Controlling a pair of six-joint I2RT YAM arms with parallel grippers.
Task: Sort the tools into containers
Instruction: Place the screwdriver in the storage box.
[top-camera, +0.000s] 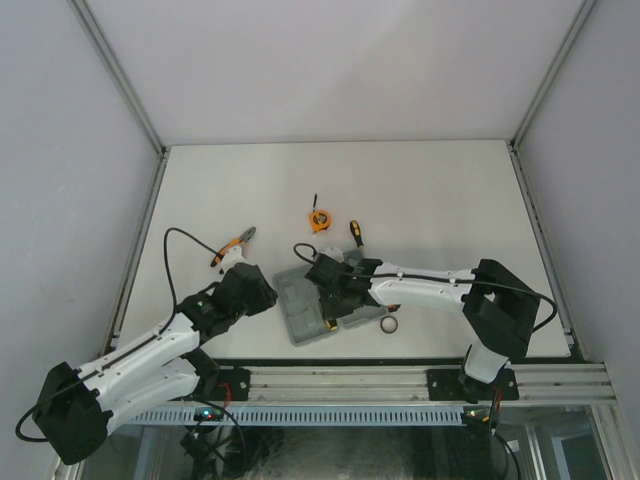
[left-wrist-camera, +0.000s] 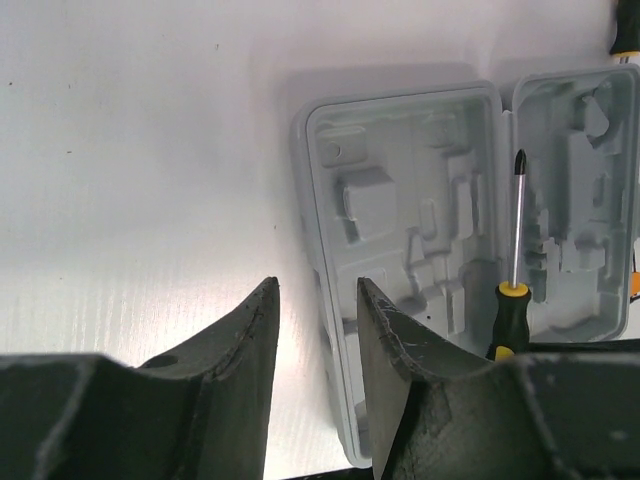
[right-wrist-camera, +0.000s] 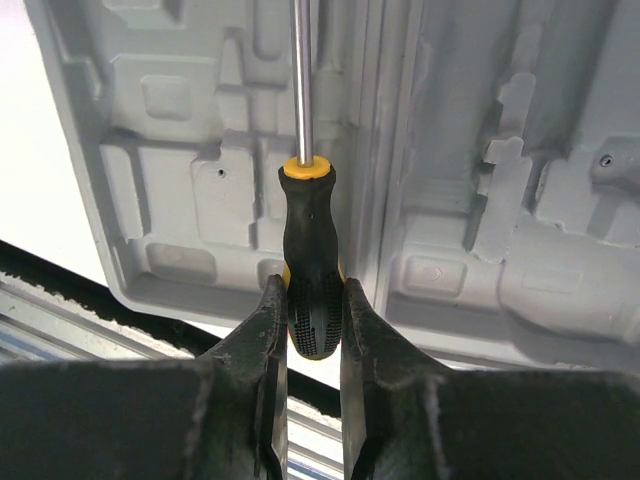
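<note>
Arm pair: white links, black joints
Left arm and right arm each carry a black cable; left gripper fingers dark, seemingly scuffed.

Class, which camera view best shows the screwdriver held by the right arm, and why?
Right wrist view: the screwdriver is close up, handle pinched between the jaws. The left wrist view shows its shaft, tip and handle top over the case. In the top view the arm mostly hides it.
</note>
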